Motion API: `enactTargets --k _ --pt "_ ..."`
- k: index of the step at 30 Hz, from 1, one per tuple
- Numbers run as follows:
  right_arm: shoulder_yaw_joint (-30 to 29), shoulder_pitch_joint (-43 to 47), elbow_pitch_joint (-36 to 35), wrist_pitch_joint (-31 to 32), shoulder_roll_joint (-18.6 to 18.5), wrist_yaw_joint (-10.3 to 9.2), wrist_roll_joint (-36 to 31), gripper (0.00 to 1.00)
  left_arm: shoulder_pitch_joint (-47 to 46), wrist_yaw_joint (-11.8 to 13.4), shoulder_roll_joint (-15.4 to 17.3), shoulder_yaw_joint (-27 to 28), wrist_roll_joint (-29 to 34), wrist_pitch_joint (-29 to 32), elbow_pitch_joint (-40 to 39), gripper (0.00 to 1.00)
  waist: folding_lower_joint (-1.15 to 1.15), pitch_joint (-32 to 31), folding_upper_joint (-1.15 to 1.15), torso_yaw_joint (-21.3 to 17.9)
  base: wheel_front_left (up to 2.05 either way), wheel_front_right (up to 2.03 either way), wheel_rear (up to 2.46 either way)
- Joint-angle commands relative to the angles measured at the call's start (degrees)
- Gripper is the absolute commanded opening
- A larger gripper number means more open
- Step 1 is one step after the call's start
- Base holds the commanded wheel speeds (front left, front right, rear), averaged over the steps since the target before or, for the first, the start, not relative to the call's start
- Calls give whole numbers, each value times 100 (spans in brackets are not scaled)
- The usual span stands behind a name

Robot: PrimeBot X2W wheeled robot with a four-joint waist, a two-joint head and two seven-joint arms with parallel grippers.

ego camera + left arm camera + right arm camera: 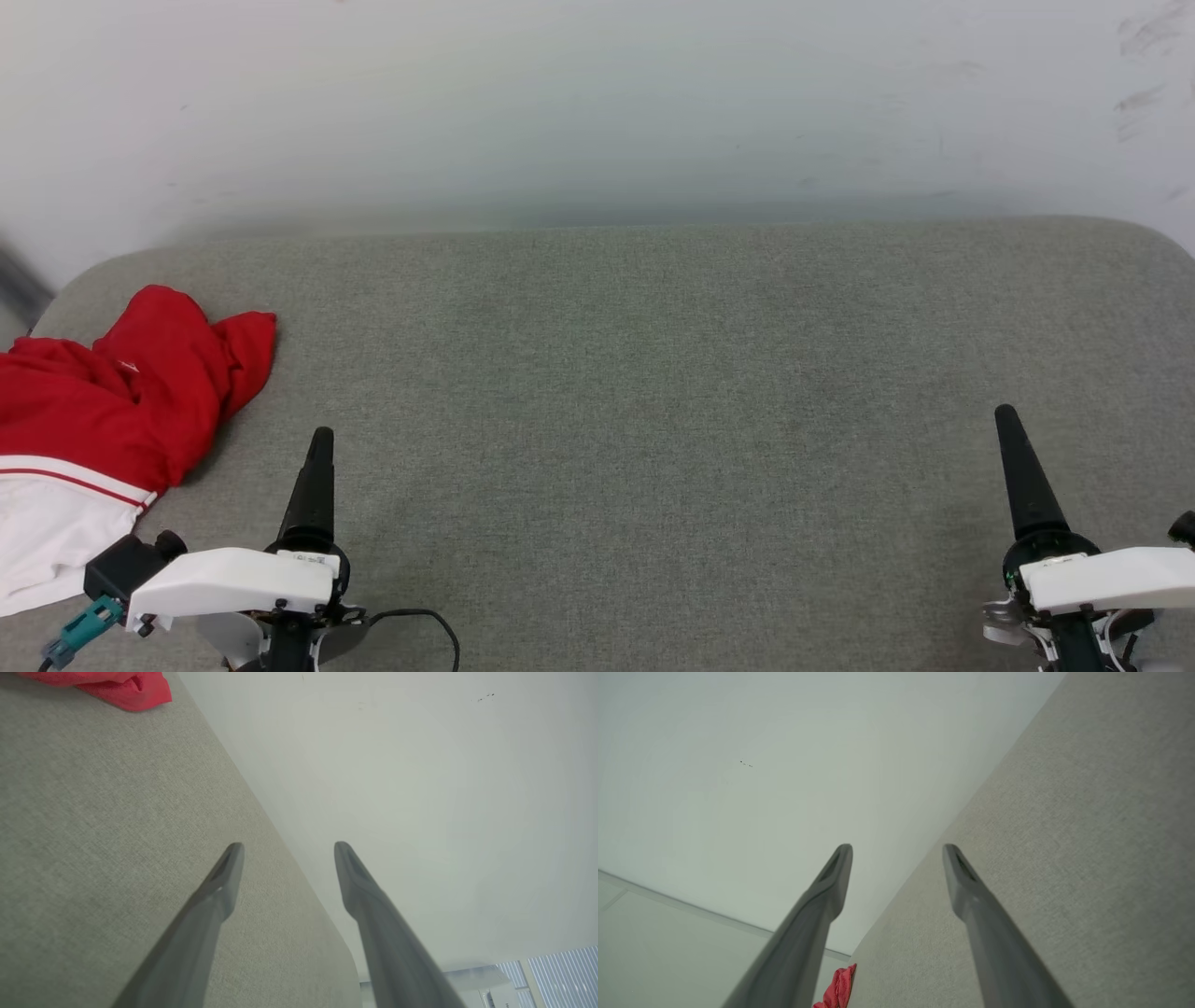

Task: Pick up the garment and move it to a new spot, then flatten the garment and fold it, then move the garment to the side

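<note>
the red garment (103, 392) lies in a crumpled heap at the left end of the grey cloth-covered worktop (653, 420), and a white panel with a red stripe shows on its near side. the left gripper (288, 847) is near it, not touching, with its fingers (219, 882) spread wide and holding nothing. the right gripper (897, 848) is well apart, at the right end of the worktop, its fingers also wide and empty. behind the worktop stands a pale wall (597, 112).

left tool (288, 847): 2 dark tapered fingers (219, 891) | right tool (896, 848): same | wrists: white shells (233, 579), black cable (425, 616)
</note>
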Motion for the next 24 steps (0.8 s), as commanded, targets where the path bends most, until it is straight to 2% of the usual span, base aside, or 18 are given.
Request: enactTargets --k 1,12,24 --pt "59 -26 -176 -65 -8 0 -353 100 -17 71 18 -57 341 -68 -159 100 0 4 0 1 0 0 0" --pt "156 107 -280 -302 -8 0 -1595 100 69 359 46 -284 1554 -304 -222 100 0 39 0 11 0 0 0" --pt "165 192 -400 -518 -8 0 -2533 100 120 592 92 -429 2432 -517 -321 100 0 66 0 21 0 0 0"
